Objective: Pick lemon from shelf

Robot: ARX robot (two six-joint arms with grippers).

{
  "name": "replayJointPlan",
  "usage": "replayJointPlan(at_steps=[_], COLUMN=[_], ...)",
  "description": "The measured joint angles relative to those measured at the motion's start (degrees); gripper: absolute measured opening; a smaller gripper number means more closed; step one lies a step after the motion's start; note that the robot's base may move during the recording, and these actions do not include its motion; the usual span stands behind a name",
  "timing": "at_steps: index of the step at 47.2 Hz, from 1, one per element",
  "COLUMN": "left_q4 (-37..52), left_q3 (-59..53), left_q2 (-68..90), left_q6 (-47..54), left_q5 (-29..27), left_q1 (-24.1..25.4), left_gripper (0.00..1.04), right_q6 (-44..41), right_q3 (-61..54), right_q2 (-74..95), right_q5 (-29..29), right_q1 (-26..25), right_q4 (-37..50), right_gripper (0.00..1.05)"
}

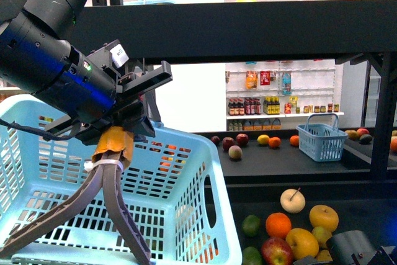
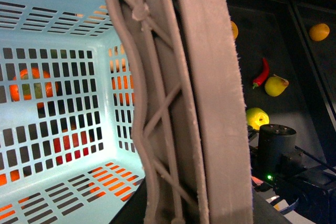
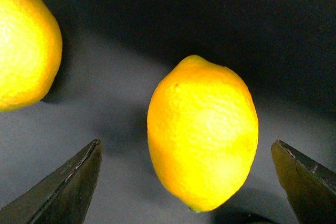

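Note:
The lemon (image 3: 203,132), bright yellow and oval, lies on the shelf's dark tray (image 3: 79,114). My right gripper (image 3: 185,142) is open around it, one finger (image 3: 68,187) on each side, neither touching. In the front view only the right arm's black body (image 1: 356,247) shows, low at the right over the shelf's lower tray (image 1: 353,203). My left gripper (image 1: 115,147) is shut on the grey basket handle (image 1: 118,209) and holds the light-blue basket (image 1: 186,172) up at the left. The handle (image 2: 205,103) fills the left wrist view, with the basket (image 2: 52,103) behind it.
A larger yellow fruit (image 3: 21,40) lies close beside the lemon. Near the right arm lie an orange (image 1: 278,224), a cream apple (image 1: 293,200), a red apple (image 1: 277,251) and a yellow round fruit (image 1: 324,216). On the far rack stands a small blue basket (image 1: 321,141).

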Motion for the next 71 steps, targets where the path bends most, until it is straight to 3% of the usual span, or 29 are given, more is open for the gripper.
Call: replayJointPlan(at_steps=[39,49,64,71], left_q4=[0.00,0.00,0.00,0.00], left_q3=[0.00,0.00,0.00,0.00], left_q2=[0.00,0.00,0.00,0.00], left_q6=[0.00,0.02,0.02,0.02], left_q5=[0.00,-0.02,0.00,0.00], left_q1=[0.00,0.00,0.00,0.00], left_gripper=[0.16,0.16,0.16,0.16], right_q6=[-1.68,-1.25,0.59,1.75], right_q3=[9.73,10.95,9.42,3.67], right_q2=[8.57,8.85,7.28,-2.99], right_q5=[0.96,1.46,0.52,-1.38], right_q1=[-0.15,-0.48,-1.68,-3.45], right_q4=[-4.72,-4.72,-3.13,-0.42], right_gripper=[0.97,0.71,0.71,0.71])
